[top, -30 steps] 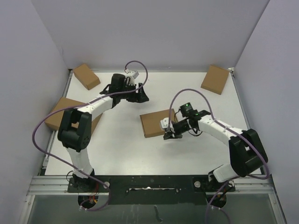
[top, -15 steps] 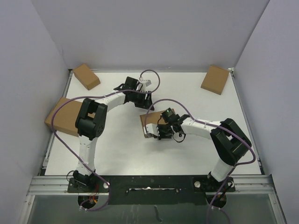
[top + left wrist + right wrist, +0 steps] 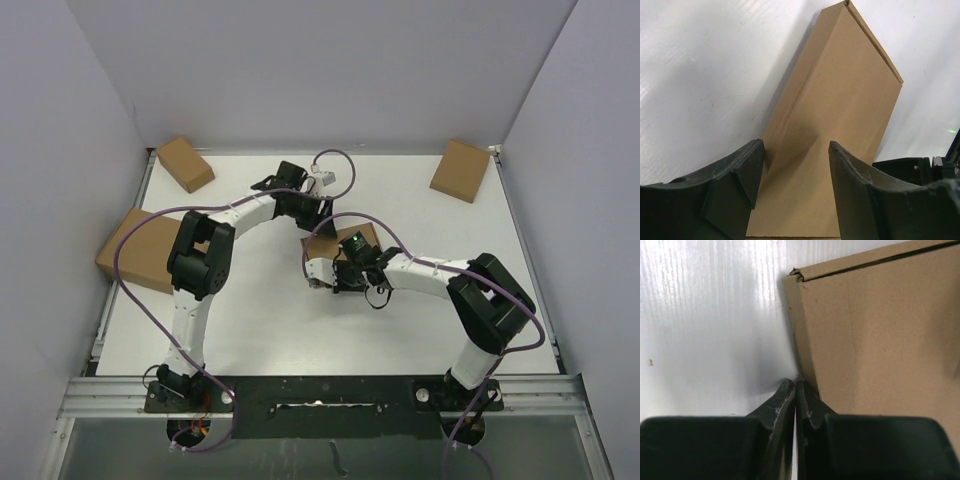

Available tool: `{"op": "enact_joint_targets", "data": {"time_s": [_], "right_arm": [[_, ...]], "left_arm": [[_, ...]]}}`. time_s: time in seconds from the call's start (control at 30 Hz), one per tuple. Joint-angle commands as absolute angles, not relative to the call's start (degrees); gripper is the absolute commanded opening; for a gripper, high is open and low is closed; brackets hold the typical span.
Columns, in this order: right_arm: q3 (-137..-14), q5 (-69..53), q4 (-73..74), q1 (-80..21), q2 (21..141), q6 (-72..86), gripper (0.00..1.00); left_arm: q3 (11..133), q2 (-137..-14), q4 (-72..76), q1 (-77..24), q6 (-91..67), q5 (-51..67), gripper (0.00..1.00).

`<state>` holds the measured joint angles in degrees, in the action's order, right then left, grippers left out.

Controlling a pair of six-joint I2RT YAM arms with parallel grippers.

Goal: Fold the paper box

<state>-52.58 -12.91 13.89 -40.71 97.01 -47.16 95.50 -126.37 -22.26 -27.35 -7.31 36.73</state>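
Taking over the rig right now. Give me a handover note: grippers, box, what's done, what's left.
Left gripper: open, jaws either side of one end of the paper box; can't tell if they touch it.
Right gripper: shut, holding nothing, tips at the box's side edge near a corner.
Box: middle of the table, between both arms, lying flat with the lid down.
Done: it looks folded shut.
Left: probably check the lid seam is tucked, press it if needed, then back both arms off.

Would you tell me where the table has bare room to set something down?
Bare: the table's near strip, between the left arm and right arm; also the far stretch between the left end effector and the far-right cardboard box. Crowded: the centre, where the right end effector meets it at the paper box.
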Motion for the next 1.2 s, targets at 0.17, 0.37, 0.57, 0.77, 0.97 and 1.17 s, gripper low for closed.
{"op": "enact_joint_targets", "data": {"time_s": [0.17, 0.37, 0.57, 0.77, 0.97, 1.17], "right_arm": [[-55.52, -19.99, 19.03, -37.91, 93.88, -49.02, 0.09], [-56.62, -29.11, 27.04, -35.85, 89.38, -54.02, 0.1], [-59.99, -33.71, 30.82, -28.79, 85.56, -48.08, 0.1], [-60.06, -40.16, 30.5, -18.99, 79.81, -44.19, 0.1], [-59.49, -47.94, 28.99, -6.12, 72.81, -39.02, 0.14], [-56.69, -51.72, 24.88, 4.09, 66.64, -34.11, 0.31]], "left_arm": [[107.03, -128.56, -31.49, -28.02, -7.2, 34.19, 0.63], [111.42, -123.49, -32.08, -25.19, -9.75, 25.85, 0.74], [93.6, -105.77, -15.91, -25.14, -12.41, 20.53, 0.74], [68.04, -87.12, 2.74, -24.99, -20.88, 19.94, 0.79], [50.2, -72.91, 10.55, -23.1, -28.25, 19.4, 0.85], [34.17, -57.26, 17.14, -19.61, -35.97, 18.32, 0.98]]}}
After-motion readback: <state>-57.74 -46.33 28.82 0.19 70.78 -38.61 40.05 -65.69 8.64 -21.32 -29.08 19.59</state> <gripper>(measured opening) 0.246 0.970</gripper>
